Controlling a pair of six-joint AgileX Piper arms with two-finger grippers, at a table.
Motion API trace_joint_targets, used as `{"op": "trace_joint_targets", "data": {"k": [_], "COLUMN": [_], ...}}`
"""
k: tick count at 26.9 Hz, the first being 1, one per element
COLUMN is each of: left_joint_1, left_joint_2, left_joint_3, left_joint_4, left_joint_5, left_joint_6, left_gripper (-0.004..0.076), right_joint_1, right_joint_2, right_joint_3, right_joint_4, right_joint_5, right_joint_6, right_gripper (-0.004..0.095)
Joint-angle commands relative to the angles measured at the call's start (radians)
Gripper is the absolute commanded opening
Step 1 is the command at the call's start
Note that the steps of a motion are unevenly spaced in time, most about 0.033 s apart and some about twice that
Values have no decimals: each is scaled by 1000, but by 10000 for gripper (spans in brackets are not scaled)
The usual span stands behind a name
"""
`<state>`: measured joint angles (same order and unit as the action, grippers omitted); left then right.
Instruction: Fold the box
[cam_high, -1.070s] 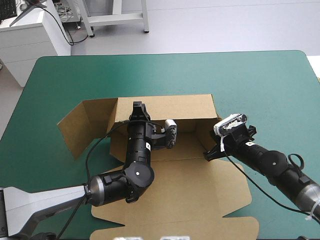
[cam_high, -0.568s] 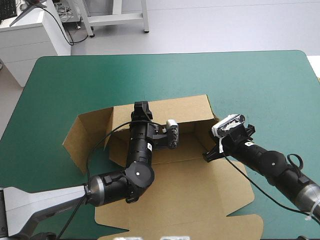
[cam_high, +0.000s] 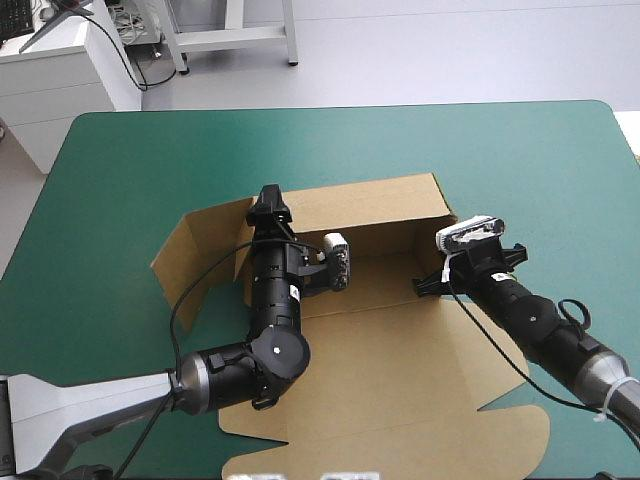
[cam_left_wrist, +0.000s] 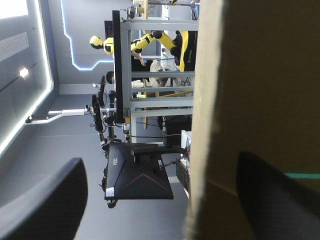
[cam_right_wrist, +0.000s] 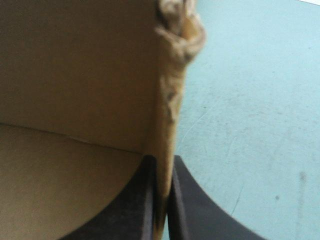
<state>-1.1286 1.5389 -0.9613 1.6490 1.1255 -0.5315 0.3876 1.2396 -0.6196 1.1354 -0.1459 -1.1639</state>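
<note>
The brown box (cam_high: 380, 350) lies mid-table with its back wall (cam_high: 360, 205) raised, a left flap (cam_high: 195, 265) standing at an angle, and the lid (cam_high: 400, 430) flat toward the near edge. My left gripper (cam_high: 268, 205) is at the top of the back wall's left end. In the left wrist view it (cam_left_wrist: 160, 160) is open, with the wall's edge (cam_left_wrist: 235, 100) between the fingers and close to one of them. My right gripper (cam_high: 425, 284) is at the right side wall. It (cam_right_wrist: 161, 165) is shut on that wall's edge (cam_right_wrist: 170, 90).
The teal-green cover (cam_high: 500, 160) stretches from the box to the far edge and to both sides. The flat lid reaches almost to the table's near edge. Outside the right wall, cover (cam_right_wrist: 250, 100) lies beside the right gripper.
My left gripper went from shut to open, letting go of the back wall. The box shifted toward the right and far side, and the right gripper moved with its wall.
</note>
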Motion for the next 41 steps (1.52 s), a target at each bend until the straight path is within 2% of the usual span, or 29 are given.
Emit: {"op": "trace_joint_targets", "data": {"k": [1,6,8,9,11,13,15,18,20,23,31,36,41], "left_joint_1": [-50,-151,-158,-158,-158,-156,-154,-109,-51,74,573,933,1312], "left_joint_2": [-41,-41,-41,-41,-41,-50,-74,-121,-138,-140,-147,-153,-155], "left_joint_3": [-26,-26,-26,-26,-26,-43,-98,-215,-306,-451,-719,-726,-663], "left_joint_4": [57,57,25,2,-103,-224,-421,-814,-1055,-1299,-1584,-1766,-2036], "left_joint_5": [54,53,53,54,102,102,55,-12,34,177,129,16,-7], "left_joint_6": [-3,-8,15,32,181,222,301,585,798,952,914,820,820], "left_gripper": [584,584,553,470,39,19,15,15,15,15,14,-9,-9], "right_joint_1": [0,-2,-2,-2,-2,-2,-2,-2,-2,-2,-2,-2,-2], "right_joint_2": [18,113,125,129,132,132,132,132,132,132,132,132,132], "right_joint_3": [-60,-179,-189,-191,-191,-191,-191,-191,-189,-189,-189,-189,-189], "right_joint_4": [-7,-1,-1,-1,18,18,28,44,44,44,44,77,92], "right_joint_5": [-88,-108,-103,-97,-85,-81,-74,-61,-59,-62,-56,-62,-64], "right_joint_6": [7,29,44,45,45,45,45,45,45,45,45,49,49], "right_gripper": [-17,-17,-18,-17,-17,-19,-19,-19,-19,-19,-19,-19,-19]}}
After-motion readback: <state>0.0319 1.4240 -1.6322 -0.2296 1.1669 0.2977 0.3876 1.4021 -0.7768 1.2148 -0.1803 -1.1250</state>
